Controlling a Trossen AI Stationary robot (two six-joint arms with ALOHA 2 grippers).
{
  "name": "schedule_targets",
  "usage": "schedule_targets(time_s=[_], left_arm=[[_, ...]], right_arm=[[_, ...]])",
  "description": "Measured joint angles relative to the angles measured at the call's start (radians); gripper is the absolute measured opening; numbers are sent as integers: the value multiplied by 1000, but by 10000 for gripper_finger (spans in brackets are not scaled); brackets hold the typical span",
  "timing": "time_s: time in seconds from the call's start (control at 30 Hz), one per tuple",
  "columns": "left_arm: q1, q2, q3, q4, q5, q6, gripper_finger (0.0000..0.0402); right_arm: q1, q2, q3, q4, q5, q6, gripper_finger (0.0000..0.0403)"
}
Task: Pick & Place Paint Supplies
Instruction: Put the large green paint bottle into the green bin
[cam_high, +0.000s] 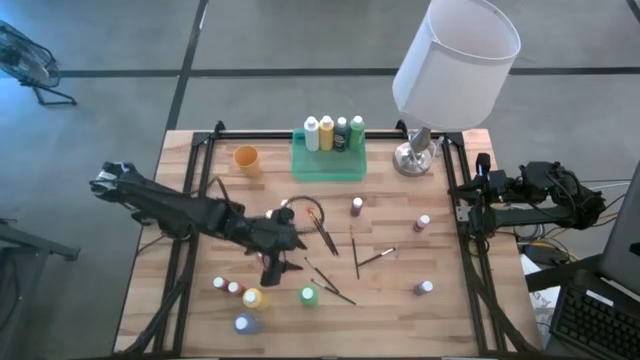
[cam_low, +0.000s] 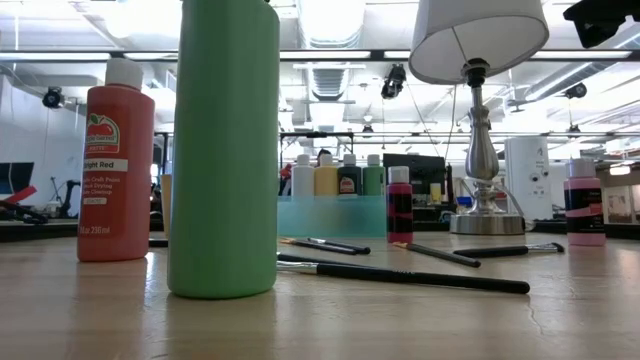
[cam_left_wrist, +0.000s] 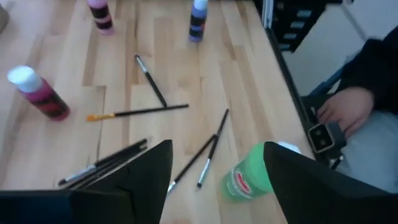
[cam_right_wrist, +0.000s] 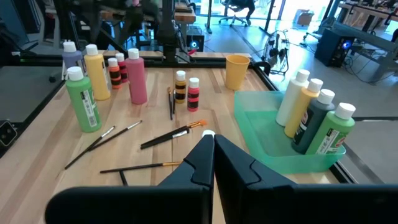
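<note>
- High view: straight down from above, whole wooden table (cam_high: 400, 300) plus both arms, far off.
- Low view: at tabletop height, level across into room; very near green bottle (cam_low: 223, 150) and red bottle (cam_low: 116, 165).
- Left wrist view: angled down past own fingers (cam_left_wrist: 146, 171), close over brushes (cam_left_wrist: 140, 112); green bottle (cam_left_wrist: 245, 180) shared with low view.
- Right wrist view: from table's right side, facing across; green tray (cam_right_wrist: 280, 155) and orange cup (cam_right_wrist: 237, 70) shared with high view.
</note>
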Motion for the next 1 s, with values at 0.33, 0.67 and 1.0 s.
schedule_targets(time_s=[0.33,0.67,1.0], left_arm=[[-92,117,41,20,-57,-71,250],[-121,137,45,0,-39,-146,250],[-157,152,44,1,-14,-121,249]], right_arm=[[0,0,0,0,0,0,8],[0,0,0,0,0,0,8],[0,0,0,0,0,0,8]])
